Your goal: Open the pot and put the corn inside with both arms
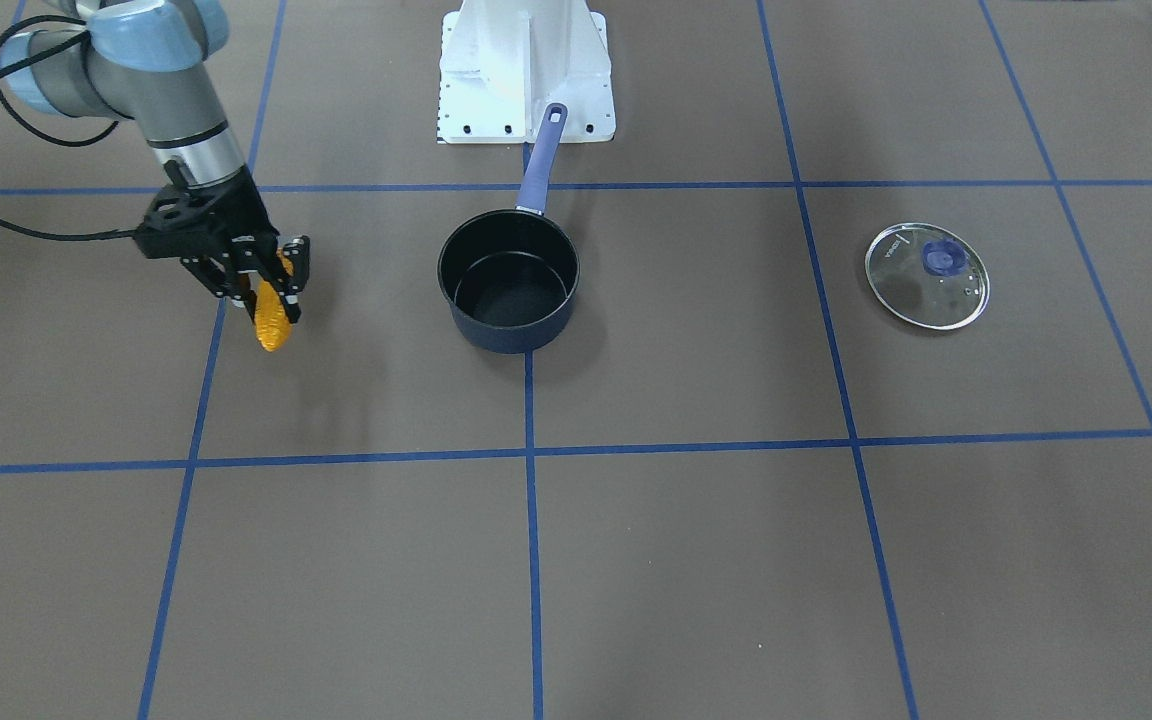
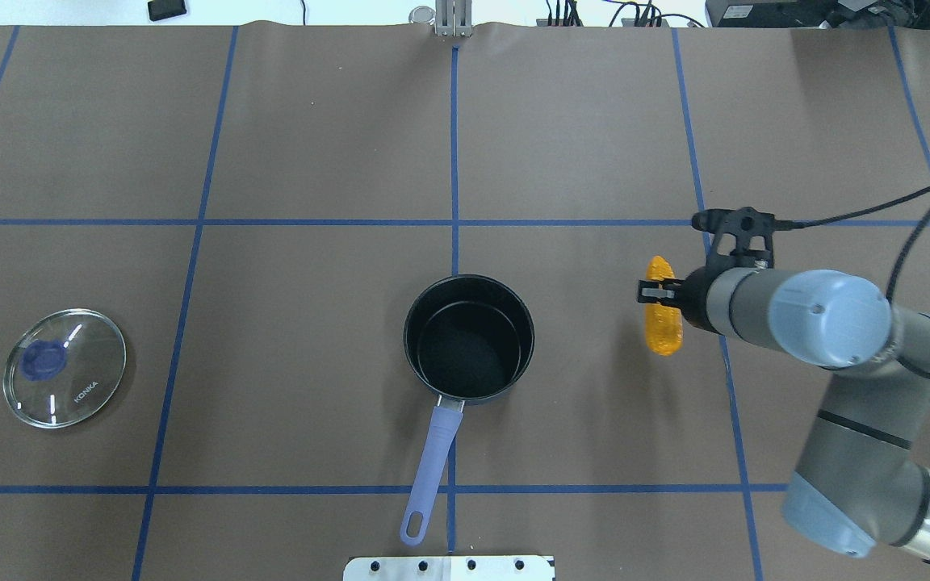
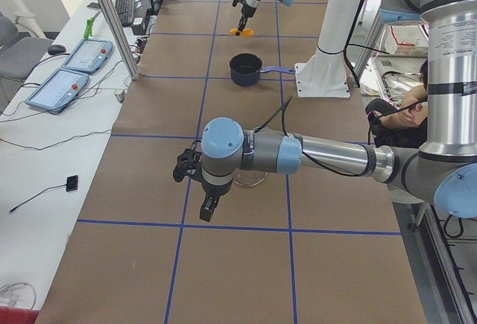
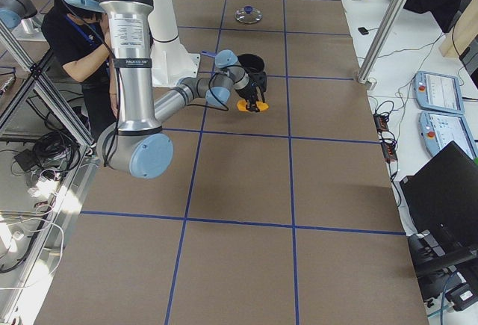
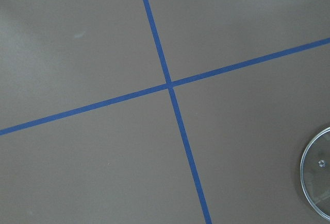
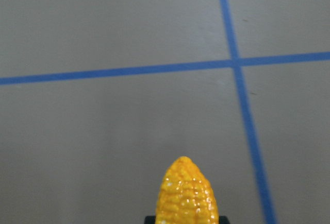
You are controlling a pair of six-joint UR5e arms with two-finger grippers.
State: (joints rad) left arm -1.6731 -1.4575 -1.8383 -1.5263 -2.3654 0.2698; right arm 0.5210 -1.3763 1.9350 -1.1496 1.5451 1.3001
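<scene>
The brown table, ruled into squares by blue tape, carries everything. The right arm reaches out over the robot's right half of it, while the left arm stretches high over the left half, its wrist camera looking down on a tape crossing and one edge of the lid. The pot stands upright and uncovered at the centre, just in front of the white base — black inside, nothing in it, its lavender handle pointing back at the robot. The round glass lid lies flat on the table with its blue knob up, well apart from the pot on the robot's left. The corn is off to the pot's other side, not in it; it is clamped across its middle by the right pincer, tapered tip pointing away from the robot, seemingly lifted off the table. The left pincer hangs near the lid — whether it is wide or narrow I cannot tell.
</scene>
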